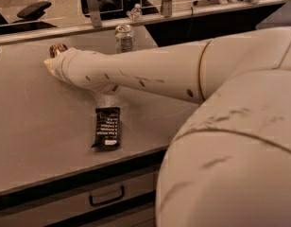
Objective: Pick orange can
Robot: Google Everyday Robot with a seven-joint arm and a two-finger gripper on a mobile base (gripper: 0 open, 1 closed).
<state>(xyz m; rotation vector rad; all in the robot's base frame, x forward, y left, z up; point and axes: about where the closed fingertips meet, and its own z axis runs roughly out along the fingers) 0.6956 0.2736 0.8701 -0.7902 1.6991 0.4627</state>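
The robot's arm (150,77), a broad cream tube of smooth, scuffed shell, fills most of the view and hides the contact zone, so a misjudged approach would likely go unseen. Under the arm lies the counter (37,126), flat, grey and slick-looking; a light can nudged sideways on it could skid or tip instead of being caught. In front of the arm lies a flat black snack bar (107,127) in a crinkled wrapper, well out of the way. Behind the arm stands a white-and-green can (124,38), a ribbed metal cylinder that a wide swing of the arm might knock. The orange can (57,48), small, round and copper-shiny, peeks out just past the arm's far end, upright as far as can be seen. The gripper (48,67) sits at that far end, just beside the can; it is closed, but whether on anything I cannot tell.
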